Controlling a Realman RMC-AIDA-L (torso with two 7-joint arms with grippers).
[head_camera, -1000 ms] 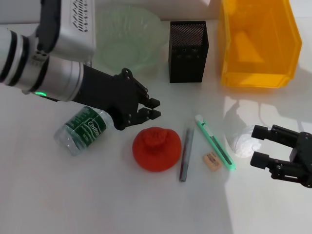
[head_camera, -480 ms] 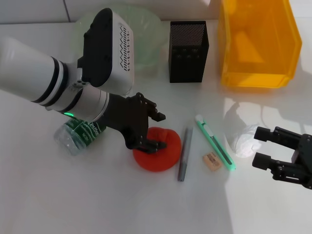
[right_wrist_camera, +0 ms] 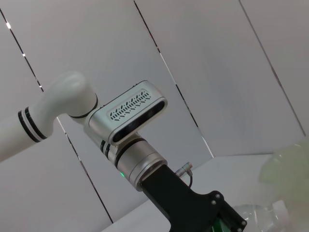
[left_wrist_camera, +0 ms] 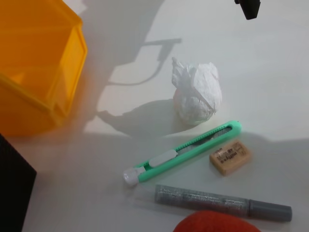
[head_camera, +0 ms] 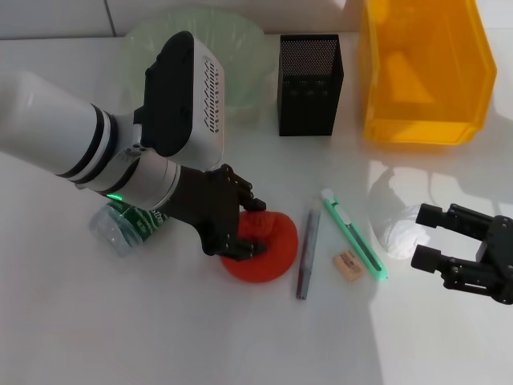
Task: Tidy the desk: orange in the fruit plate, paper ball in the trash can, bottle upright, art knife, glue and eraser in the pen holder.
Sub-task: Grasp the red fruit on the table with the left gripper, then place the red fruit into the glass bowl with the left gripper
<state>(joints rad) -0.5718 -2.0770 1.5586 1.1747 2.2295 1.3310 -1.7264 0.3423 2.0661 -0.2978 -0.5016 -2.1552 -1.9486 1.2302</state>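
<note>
Left gripper [head_camera: 240, 228] straddles the orange [head_camera: 260, 245], fingers spread around it, not clamped, lined up to lift it. Right gripper [head_camera: 433, 237] waits open beside the paper ball [head_camera: 398, 230].

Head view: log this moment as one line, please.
left gripper on orange, not lifted | right gripper open beside paper ball | bottle lying down

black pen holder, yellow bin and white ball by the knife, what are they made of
The black square pen holder looks like perforated metal mesh, matte, with fine holes near its rim. The yellow bin looks like glossy translucent plastic; light glows through its walls. The white crumpled ball looks like paper, with sharp creases and folds.
</note>
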